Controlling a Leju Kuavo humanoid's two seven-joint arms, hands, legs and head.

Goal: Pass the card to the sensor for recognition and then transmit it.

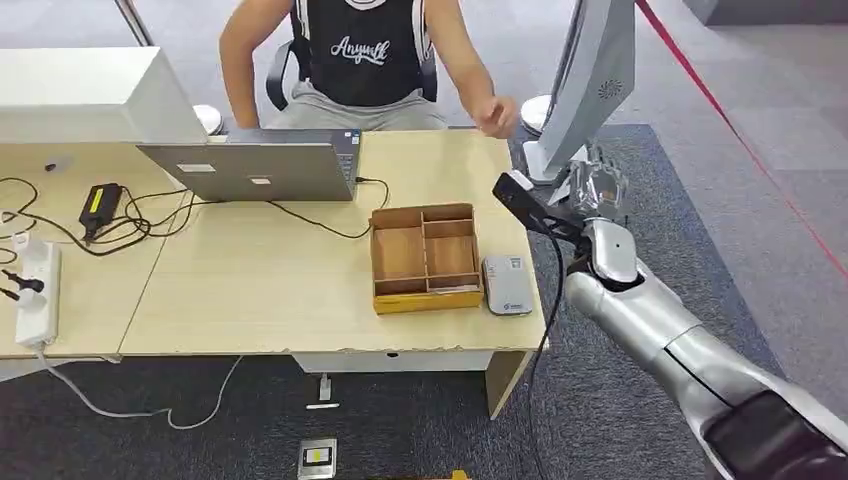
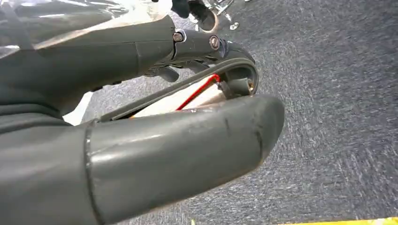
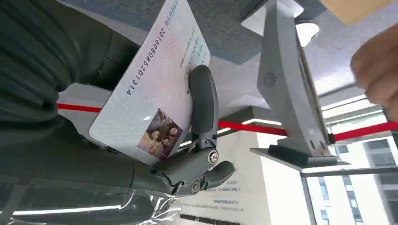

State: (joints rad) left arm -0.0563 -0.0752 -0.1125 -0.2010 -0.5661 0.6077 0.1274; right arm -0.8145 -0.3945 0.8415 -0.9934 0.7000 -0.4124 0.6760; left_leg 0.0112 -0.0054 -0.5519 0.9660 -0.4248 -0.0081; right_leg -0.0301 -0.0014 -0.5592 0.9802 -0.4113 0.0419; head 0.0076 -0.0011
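my right robot hand [image 1: 597, 190] is raised off the bench [image 1: 290, 290] at its 3 o'clock edge, fingers [image 3: 202, 101] pressed across the card [image 3: 155, 89] i hold, its printed number and small photo showing in my right wrist view. the card sensor [image 1: 507, 284] lies flat on the bench just at 3 o'clock of the wooden tray [image 1: 424, 258], and a person's hand [image 1: 496, 116] hovers past the bench at about 1 o'clock. my left robot hand [image 2: 141, 117] hangs over grey carpet with its fingers open, holding nothing.
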